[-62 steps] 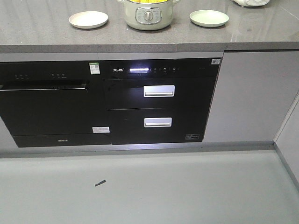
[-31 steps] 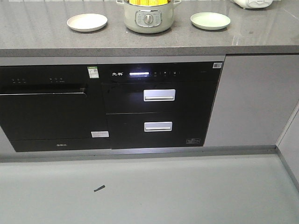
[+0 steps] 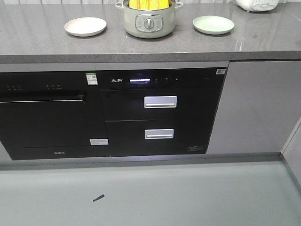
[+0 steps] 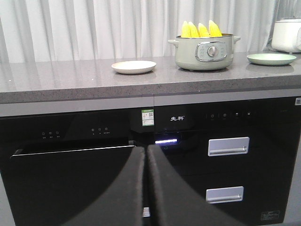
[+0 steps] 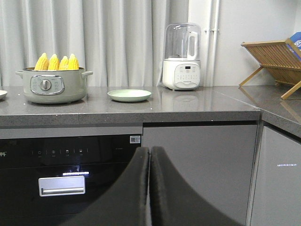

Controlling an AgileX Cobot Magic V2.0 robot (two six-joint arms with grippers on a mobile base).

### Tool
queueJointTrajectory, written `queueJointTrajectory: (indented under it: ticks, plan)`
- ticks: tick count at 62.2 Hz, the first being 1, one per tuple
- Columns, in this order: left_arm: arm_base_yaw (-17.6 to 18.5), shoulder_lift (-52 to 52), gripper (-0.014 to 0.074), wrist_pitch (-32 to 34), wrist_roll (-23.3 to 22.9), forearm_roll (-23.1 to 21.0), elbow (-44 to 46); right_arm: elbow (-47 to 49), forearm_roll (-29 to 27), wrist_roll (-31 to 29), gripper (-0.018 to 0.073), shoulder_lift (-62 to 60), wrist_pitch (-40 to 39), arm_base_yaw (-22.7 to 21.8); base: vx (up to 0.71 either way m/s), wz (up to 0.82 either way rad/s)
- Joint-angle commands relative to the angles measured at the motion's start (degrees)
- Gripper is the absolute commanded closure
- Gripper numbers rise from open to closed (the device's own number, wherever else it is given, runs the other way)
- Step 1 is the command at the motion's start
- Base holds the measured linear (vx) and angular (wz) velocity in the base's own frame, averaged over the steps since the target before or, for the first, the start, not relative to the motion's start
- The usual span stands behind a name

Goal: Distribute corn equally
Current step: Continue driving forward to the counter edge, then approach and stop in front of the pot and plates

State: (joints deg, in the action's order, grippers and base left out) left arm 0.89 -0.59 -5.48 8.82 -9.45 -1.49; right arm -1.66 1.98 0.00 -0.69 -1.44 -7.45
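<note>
Tips of the black left gripper [image 4: 146, 149] are pressing together with nothing between them; the right gripper [image 5: 149, 150] is sitting closed and empty too. Far beyond, on the grey stone countertop [image 4: 70, 80], bright yellow corn cobs [image 4: 200, 29] are standing upright in the pale green round pot [image 4: 207, 52], between a cream round plate [image 4: 134, 67] on the left and a light green round plate [image 4: 272, 58] on the right.

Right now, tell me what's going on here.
Nothing is being handled yet. Four corn cobs stand upright in the pot on the counter. A cream plate sits on one side of the pot and a green plate on the other, both bare. The left pincer and right pincer are shut on nothing, low in front of the counter.
</note>
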Motion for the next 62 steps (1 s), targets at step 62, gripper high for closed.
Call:
queueJointTrajectory:
  ticks: [62]
  plan:
    - [0.0,-1.0,0.0603,4.1,-0.2,-0.2,-0.9,-0.4,0.4,0.0,0.0562,-0.2,-4.7,-0.2,0.12,-0.01]
